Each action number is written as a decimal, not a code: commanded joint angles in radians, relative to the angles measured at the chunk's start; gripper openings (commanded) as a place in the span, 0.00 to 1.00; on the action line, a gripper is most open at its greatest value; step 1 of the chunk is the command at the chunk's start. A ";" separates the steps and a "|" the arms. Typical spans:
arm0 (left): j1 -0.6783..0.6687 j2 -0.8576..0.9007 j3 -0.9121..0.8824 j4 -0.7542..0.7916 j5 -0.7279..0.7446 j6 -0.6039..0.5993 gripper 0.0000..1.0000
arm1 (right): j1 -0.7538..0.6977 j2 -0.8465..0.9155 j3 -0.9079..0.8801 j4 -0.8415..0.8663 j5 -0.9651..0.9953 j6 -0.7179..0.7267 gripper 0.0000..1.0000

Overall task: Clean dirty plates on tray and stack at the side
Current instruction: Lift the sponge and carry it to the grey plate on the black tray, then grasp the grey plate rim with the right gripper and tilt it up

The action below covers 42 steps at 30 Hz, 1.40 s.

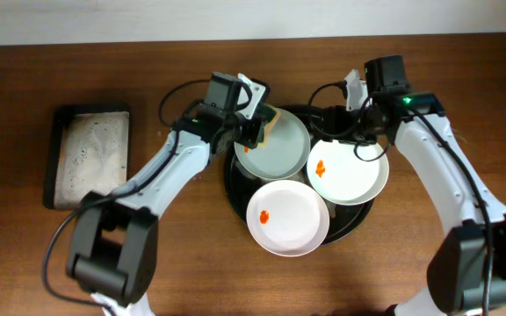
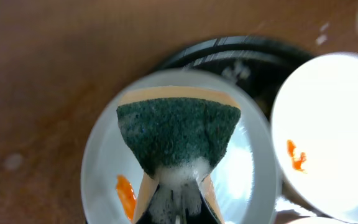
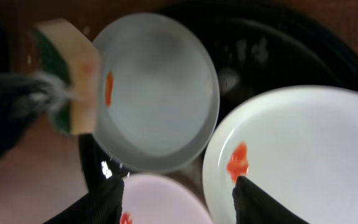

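Note:
The round black tray (image 1: 235, 189) holds three white plates with orange smears: a far-left plate (image 1: 275, 151), a right plate (image 1: 354, 175) and a near plate (image 1: 288, 219). My left gripper (image 1: 260, 123) is shut on a soapy green-and-tan sponge (image 2: 178, 134), held over the far-left plate (image 2: 101, 162) beside its orange smear (image 2: 126, 196). My right gripper (image 3: 182, 202) is open and empty, hovering above the plates near the right plate's (image 3: 309, 155) back edge. The right wrist view also shows the sponge (image 3: 73, 74) at the far-left plate's (image 3: 160, 93) rim.
A smaller rectangular black tray (image 1: 60, 158) with foam in it lies at the left of the wooden table. The round tray's bare rim (image 2: 241, 56) shows behind the plates. The right arm's cable hangs over the tray's back edge.

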 commanded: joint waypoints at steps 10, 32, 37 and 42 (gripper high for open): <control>0.000 0.099 0.006 -0.037 -0.098 -0.029 0.00 | 0.079 0.247 0.014 0.150 0.016 0.001 0.28; -0.002 0.166 0.006 -0.007 0.047 -0.089 0.00 | 0.131 0.377 0.014 0.178 0.119 0.051 0.07; 0.000 0.195 0.006 -0.053 -0.051 -0.192 0.00 | 0.131 0.377 0.014 0.178 0.119 0.051 0.07; 0.000 0.195 0.006 -0.074 -0.262 -0.272 0.00 | 0.131 0.377 0.014 0.177 0.119 0.054 0.07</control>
